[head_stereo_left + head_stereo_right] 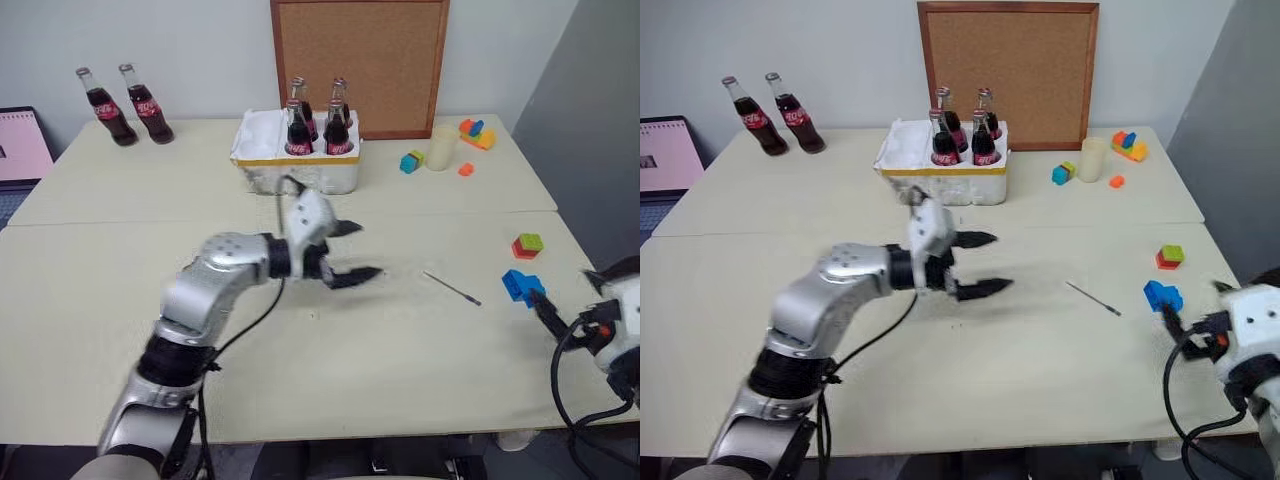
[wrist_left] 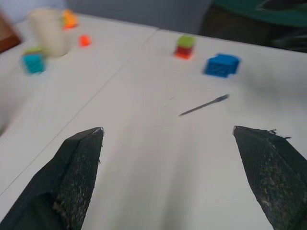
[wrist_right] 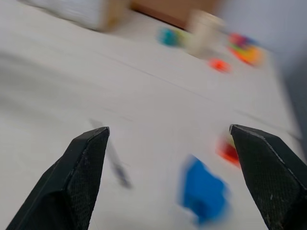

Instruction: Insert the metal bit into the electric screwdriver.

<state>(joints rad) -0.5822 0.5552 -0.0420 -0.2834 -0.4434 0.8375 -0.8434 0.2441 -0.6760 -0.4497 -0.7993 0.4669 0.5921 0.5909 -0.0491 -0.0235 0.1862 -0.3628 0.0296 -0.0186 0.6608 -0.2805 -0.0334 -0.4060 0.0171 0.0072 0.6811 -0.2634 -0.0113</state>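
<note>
— Where is the metal bit (image 1: 451, 288) lying right now?

— It is lying flat and bare on the counter (image 1: 400, 350), toward the right edge, nothing touching it. A blue block (image 1: 521, 285) is sitting just beside it, closer to that edge, and a red block with a green one on top (image 1: 527, 245) is sitting a little farther back.

— And the left tool (image 1: 348, 252)?

— It is hanging over the middle of the counter, pointing toward the bit but well apart from it. Its two black fingers (image 2: 79, 163) are standing wide apart and gripping nothing; the bit is showing in the gap between them in the left wrist view.

— What about the right tool (image 3: 168, 134)?

— It is hovering near the front right corner. Its fingers are spread wide too, holding nothing, with the bit and the blue block lying ahead of them.

— Anything else on the counter?

— A white foam box (image 1: 296, 165) holding four cola bottles (image 1: 318, 125) is sitting at the back edge in front of a cork board (image 1: 360, 62). Two more bottles (image 1: 125, 105) are standing near the back left corner, and a cream cup (image 1: 443, 146) with small coloured blocks is standing near the back right.
</note>
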